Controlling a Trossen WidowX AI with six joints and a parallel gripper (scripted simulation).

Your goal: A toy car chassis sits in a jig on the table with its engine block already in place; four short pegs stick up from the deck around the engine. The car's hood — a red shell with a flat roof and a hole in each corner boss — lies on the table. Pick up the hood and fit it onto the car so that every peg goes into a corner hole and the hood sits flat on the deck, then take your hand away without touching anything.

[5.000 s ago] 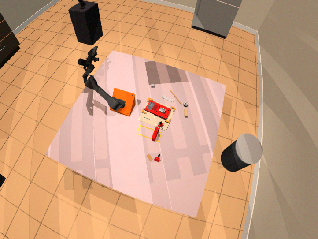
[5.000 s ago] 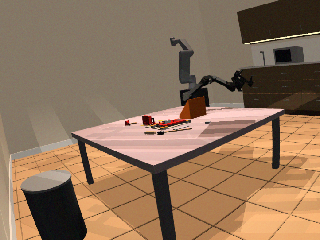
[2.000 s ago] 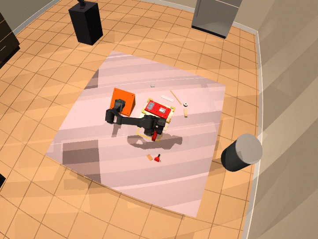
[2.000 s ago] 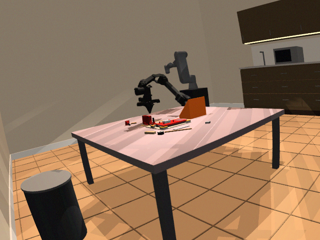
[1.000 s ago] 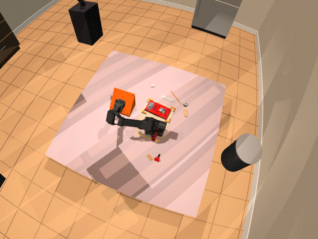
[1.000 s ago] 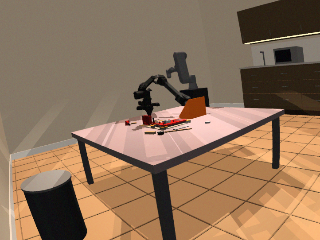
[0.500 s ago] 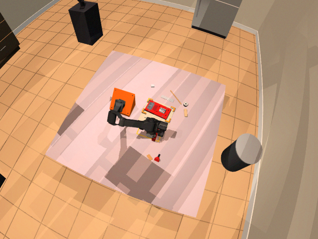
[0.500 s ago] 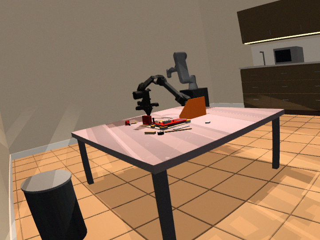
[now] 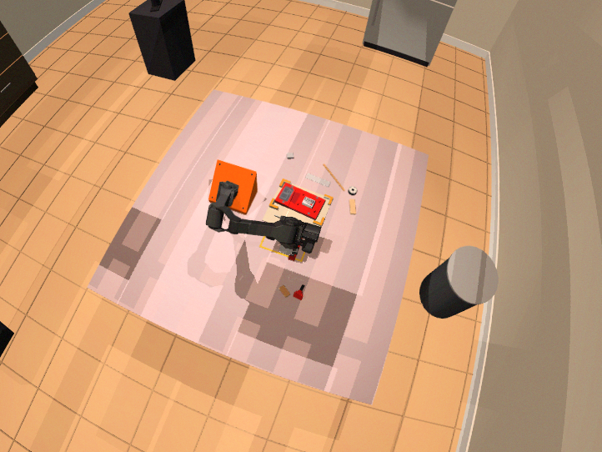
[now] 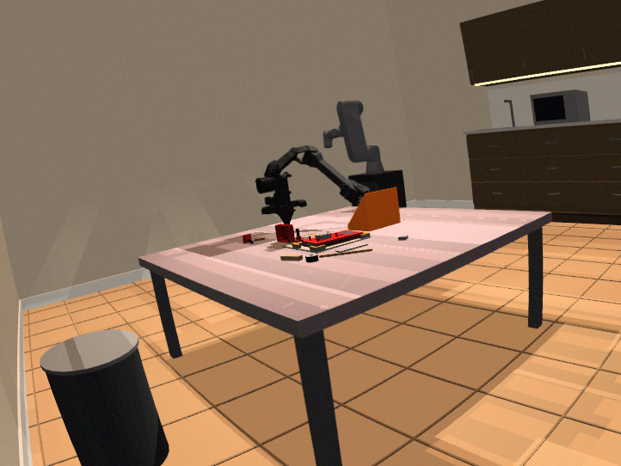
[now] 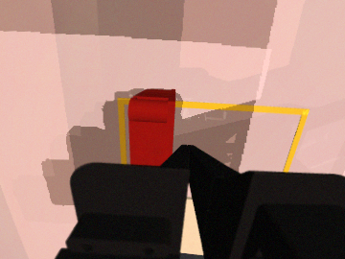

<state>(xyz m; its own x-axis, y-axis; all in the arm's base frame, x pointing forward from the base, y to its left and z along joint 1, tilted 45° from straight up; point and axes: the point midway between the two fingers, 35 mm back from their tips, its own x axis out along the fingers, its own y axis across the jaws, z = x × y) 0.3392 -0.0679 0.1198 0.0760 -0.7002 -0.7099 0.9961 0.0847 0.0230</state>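
The red hood stands up on edge, tall and narrow, at the left end of the yellow outline in the wrist view. My gripper is shut and empty. Its tips are at about the hood's top edge in the exterior view and right beside it in the wrist view; whether they touch is unclear. The arm covers most of the hood in the top view. The red chassis lies in the jig with the engine block on its deck. The pegs are too small to make out clearly.
An orange wedge stands by the arm's base. Beyond the jig lie a clear strip, a wooden stick, a black-and-white wheel and a wooden block. A small red tool lies past the outline.
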